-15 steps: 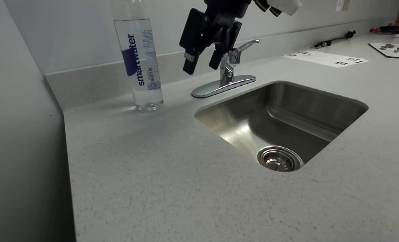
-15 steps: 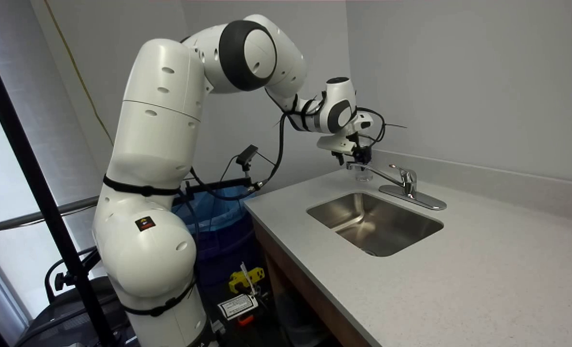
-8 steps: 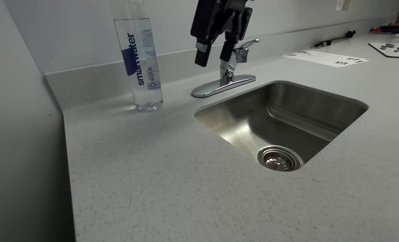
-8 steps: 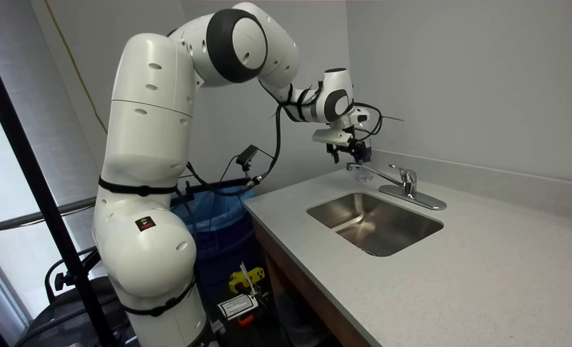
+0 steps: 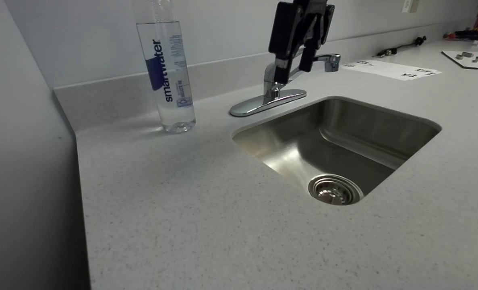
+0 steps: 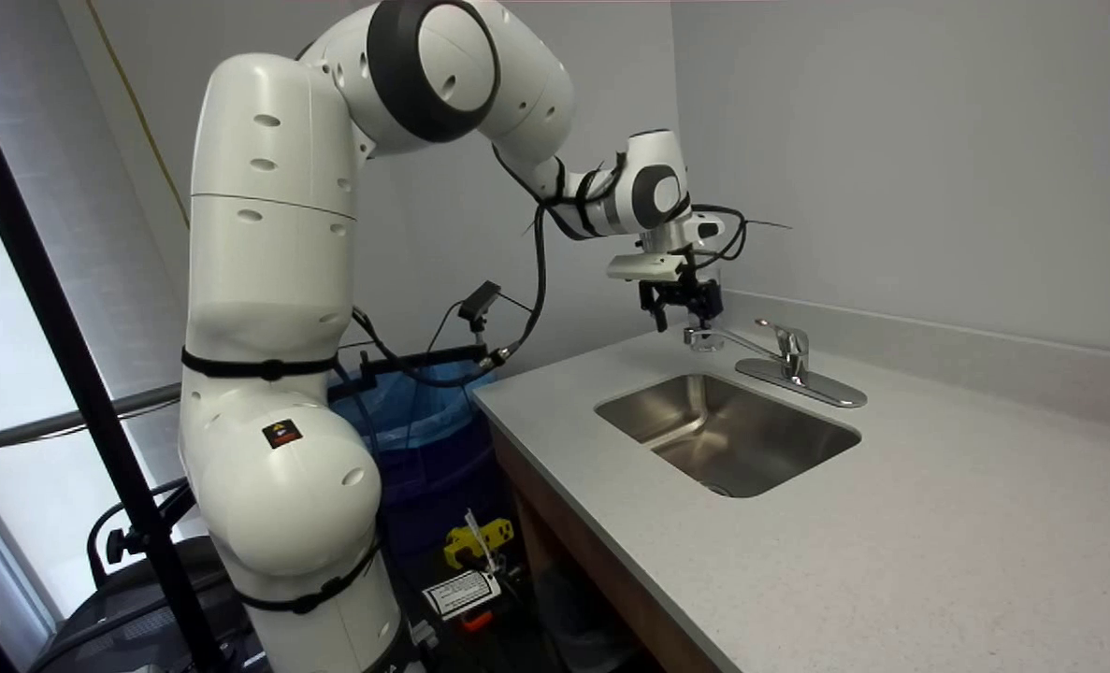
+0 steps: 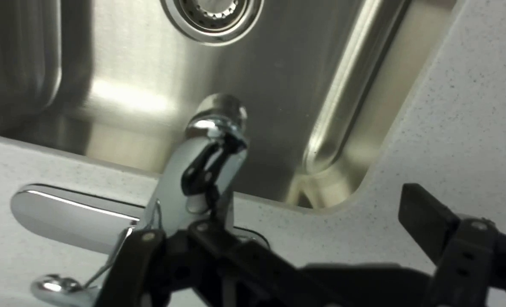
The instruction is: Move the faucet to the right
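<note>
The chrome faucet (image 5: 259, 105) stands on the counter behind the sink. Its base and lever also show in an exterior view (image 6: 793, 360). Its spout reaches to the right in an exterior view, partly hidden behind my gripper (image 5: 294, 71). My gripper (image 6: 682, 324) is open, fingers pointing down, at the spout. In the wrist view the spout (image 7: 172, 187) points up over the sink. My left finger overlaps the spout's side there; I cannot tell if they touch. The right finger is well apart, over the counter, with nothing between the gripper (image 7: 308, 209) fingers but counter, sink and part of the spout.
A clear water bottle (image 5: 166, 72) stands left of the faucet in an exterior view (image 6: 705, 344). The steel sink (image 5: 379, 125) is in front. A white sheet (image 5: 390, 70) and a white board (image 5: 472, 62) lie farther along. A wall runs behind the counter.
My gripper has moved right in an exterior view, turned more upright and remains open. The faucet's spout has swung to the right there. The faucet base and bottle have not moved.
</note>
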Motion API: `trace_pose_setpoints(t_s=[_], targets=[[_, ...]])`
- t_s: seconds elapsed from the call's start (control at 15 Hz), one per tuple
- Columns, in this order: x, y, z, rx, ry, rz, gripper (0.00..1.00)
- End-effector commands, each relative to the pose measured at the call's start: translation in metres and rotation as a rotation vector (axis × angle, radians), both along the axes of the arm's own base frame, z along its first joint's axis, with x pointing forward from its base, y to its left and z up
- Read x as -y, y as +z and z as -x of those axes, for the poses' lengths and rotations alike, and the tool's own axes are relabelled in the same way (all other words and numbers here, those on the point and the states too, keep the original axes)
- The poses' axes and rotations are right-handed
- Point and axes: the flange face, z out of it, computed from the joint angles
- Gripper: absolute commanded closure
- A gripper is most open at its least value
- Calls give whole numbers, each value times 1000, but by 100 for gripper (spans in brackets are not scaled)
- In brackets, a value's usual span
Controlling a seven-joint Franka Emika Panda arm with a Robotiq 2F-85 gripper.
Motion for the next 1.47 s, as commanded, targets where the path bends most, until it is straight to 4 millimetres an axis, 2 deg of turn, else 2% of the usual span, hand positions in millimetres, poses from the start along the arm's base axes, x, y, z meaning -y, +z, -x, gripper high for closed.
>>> trace_pose_setpoints(t_s=[0.0,0.33,0.73,1.13,1.4], targets=[[36,-14,14,-46,-67,99,0],[69,-20,11,-42,-132,175,0],[110,-26,-12,-11,-247,226,0],[138,-26,-38,25,-361,234,0],[151,-26,-55,50,-416,242,0]])
